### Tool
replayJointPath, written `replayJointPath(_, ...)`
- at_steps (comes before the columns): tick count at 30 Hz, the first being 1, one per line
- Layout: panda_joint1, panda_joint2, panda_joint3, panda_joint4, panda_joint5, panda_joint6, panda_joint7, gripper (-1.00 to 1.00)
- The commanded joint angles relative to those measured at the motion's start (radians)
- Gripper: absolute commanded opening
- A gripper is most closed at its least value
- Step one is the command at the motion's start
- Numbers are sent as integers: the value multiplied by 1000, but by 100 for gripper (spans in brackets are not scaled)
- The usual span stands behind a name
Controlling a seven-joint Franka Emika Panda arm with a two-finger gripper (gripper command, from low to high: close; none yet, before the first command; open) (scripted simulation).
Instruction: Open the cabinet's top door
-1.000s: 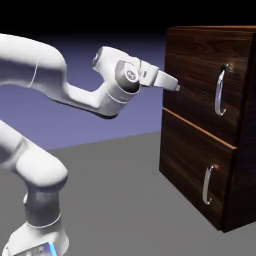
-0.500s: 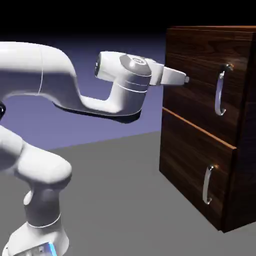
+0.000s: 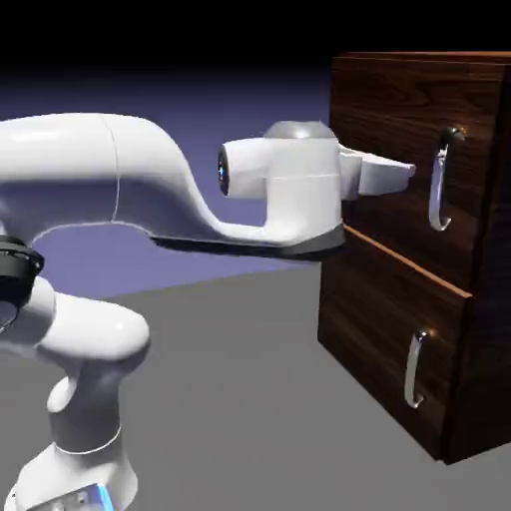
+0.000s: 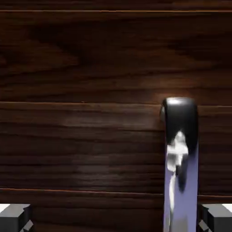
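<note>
1. Cabinet (image 3: 419,250): stands at the exterior view's right; its top door (image 3: 399,150) is shut.
2. Gripper (image 3: 404,172): jaws spread wide, empty, level before the door, just left of the handle (image 3: 437,185).
3. Hand view: the handle (image 4: 180,163) sits close beside one fingertip (image 4: 216,216), off-centre.
4. Risk: closing now may clip or miss the bar.

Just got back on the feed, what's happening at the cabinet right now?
The white arm is reaching its pincer toward the upper handle on the cabinet's top door. The pincer is open and holds nothing. In the hand view the handle sits between the fingertips, close to the right one, not yet gripped. The top door looks shut.
</note>
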Motion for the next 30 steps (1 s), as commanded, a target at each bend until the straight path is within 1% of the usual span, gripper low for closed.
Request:
replayJointPath(1, 15, -5, -16, 9, -44, -1, 33, 0)
replayJointPath(6, 86, -29, -97, 54, -257, -5, 194, 0)
replayJointPath(7, 86, -29, -97, 54, -257, -5, 194, 0)
replayJointPath(12, 271, 28, -218, 186, -273, -24, 203, 0)
replayJointPath(13, 275, 29, -221, 189, -273, -24, 203, 0)
replayJointPath(14, 275, 29, -221, 189, -273, -24, 203, -100)
replayJointPath(15, 275, 29, -221, 189, -273, -24, 203, -100)
replayJointPath(30, -269, 49, 215, -175, -17, -220, 197, -100)
